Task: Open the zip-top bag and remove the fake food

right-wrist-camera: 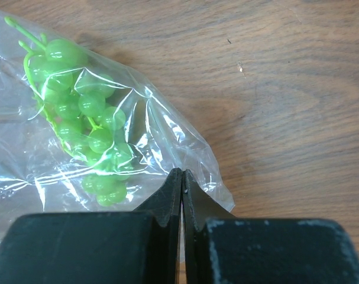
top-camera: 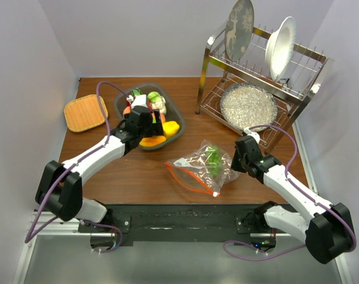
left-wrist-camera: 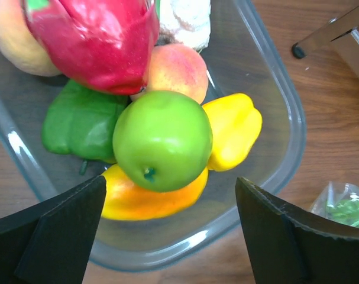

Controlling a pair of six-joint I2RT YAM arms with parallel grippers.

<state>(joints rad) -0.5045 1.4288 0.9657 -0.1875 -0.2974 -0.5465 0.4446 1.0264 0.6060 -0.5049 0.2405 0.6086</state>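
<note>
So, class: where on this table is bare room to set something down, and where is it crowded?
Bare wood lies between the bin and the dish rack, and between the left arm and the zip-top bag. The bin is crowded.

Reaches the left arm (top-camera: 96, 155) out toward 2 o'clock, with left gripper (top-camera: 147, 120) (left-wrist-camera: 170, 183) spread wide, fingers (left-wrist-camera: 61, 236) well apart. Reaches the right arm (top-camera: 291, 189) toward 10 o'clock, with right gripper (top-camera: 238, 161) (right-wrist-camera: 182, 174) pinched tight, fingertips (right-wrist-camera: 170, 195) meeting, tilted downward.
</note>
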